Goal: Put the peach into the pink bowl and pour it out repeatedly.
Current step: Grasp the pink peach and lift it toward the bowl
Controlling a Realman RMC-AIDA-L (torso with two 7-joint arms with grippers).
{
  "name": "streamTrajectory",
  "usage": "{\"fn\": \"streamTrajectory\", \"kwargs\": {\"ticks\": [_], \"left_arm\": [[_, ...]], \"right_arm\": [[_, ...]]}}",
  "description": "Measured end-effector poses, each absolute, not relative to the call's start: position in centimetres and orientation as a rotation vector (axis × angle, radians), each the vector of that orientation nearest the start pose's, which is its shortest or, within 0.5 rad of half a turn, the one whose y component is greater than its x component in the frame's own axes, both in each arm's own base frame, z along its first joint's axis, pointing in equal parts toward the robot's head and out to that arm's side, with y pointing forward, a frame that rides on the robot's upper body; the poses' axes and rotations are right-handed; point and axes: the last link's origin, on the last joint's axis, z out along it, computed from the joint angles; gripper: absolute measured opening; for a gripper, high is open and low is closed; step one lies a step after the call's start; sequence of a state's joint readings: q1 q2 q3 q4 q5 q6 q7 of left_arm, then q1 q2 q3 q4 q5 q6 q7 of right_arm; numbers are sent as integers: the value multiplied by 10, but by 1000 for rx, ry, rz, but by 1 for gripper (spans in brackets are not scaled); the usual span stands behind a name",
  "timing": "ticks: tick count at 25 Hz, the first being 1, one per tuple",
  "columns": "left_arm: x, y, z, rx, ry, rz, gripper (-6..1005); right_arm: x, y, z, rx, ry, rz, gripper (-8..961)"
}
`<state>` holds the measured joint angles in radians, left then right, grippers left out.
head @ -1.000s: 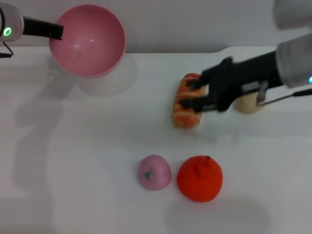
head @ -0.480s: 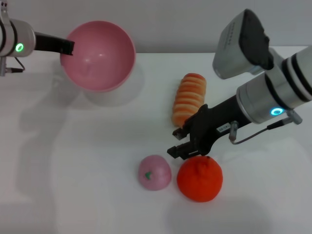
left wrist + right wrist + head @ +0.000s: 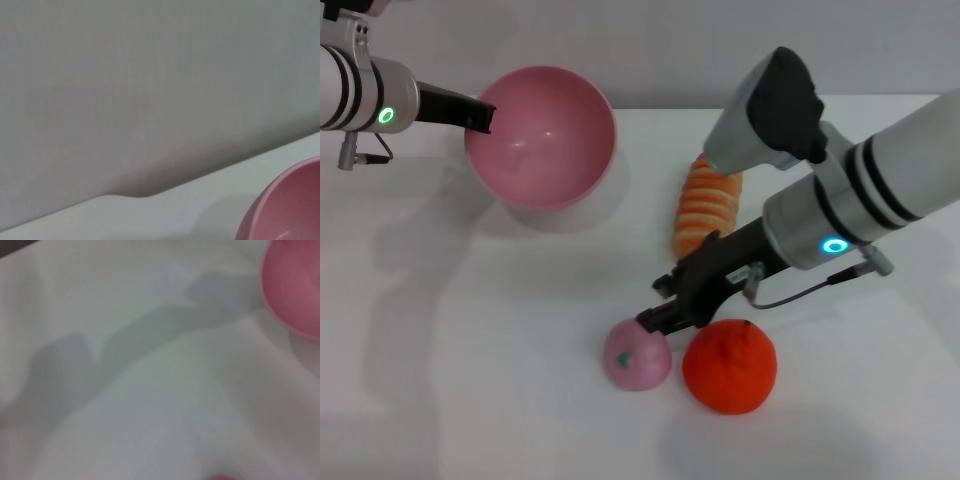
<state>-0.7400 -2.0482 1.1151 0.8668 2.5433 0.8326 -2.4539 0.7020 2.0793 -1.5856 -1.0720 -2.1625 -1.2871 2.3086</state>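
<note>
The peach [image 3: 636, 355], pale pink with a small green mark, lies on the white table [image 3: 470, 380] near the front. My right gripper [image 3: 660, 302] hovers just above and to the right of it, open, with nothing between its dark fingers. The pink bowl [image 3: 542, 135] hangs tilted above the table's back left, its hollow facing the camera and holding nothing. My left gripper [image 3: 478, 114] is shut on its left rim. The left wrist view catches only the edge of the pink bowl [image 3: 287, 205]; the right wrist view shows part of the pink bowl [image 3: 295, 285] farther off.
A bumpy orange fruit [image 3: 729, 367] sits right beside the peach, almost touching it. An orange-and-cream striped toy [image 3: 705, 205] lies behind, partly covered by my right arm. The table's back edge meets a grey wall [image 3: 150, 75].
My right gripper has come forward and left from the striped toy down to the peach. The left arm has carried the bowl to the right and a little lower.
</note>
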Motion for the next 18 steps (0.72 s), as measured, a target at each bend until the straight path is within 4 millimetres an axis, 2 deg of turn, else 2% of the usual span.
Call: {"fn": "streamTrajectory", "kwargs": {"ticks": [5,18], "left_arm": [[-227,454,22,-2166,-950,18,33],[-220,455,20,-2181,-942,10,33]], "right_arm": [[130,346,-87,-2996,678,-149,477],[151,351,-99,-2959,760,-235,478]]}}
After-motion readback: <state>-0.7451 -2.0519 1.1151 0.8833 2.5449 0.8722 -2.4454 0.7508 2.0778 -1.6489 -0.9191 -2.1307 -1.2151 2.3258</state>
